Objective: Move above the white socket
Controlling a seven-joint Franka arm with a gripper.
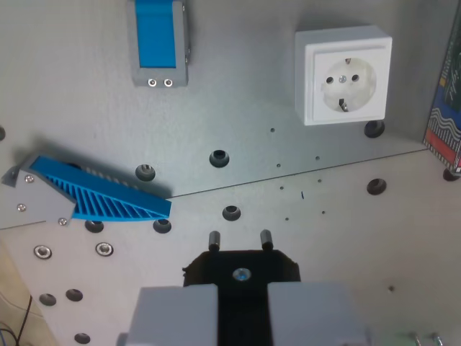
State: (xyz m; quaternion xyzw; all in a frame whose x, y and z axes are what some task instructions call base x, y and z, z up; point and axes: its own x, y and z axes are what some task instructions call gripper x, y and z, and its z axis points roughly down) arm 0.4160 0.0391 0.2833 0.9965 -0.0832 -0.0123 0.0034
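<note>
The white socket [344, 76] is a square box with a round recess and two pin holes, fixed on the grey metal plate [86, 122] at the upper right of the wrist view. My gripper [242, 306] is at the bottom centre, with its grey fingers [180, 313] shut on a black plug [241, 268]. The plug's two metal pins [214, 239] point forward over the plate. The plug sits well below and to the left of the socket in the picture, apart from it.
A blue ribbed wedge on a grey bracket [108, 198] lies at the left. A grey holder with a blue insert [158, 40] stands at the top. A printed board edge [446, 94] shows at the far right. Several screw holes [220, 158] dot the plate.
</note>
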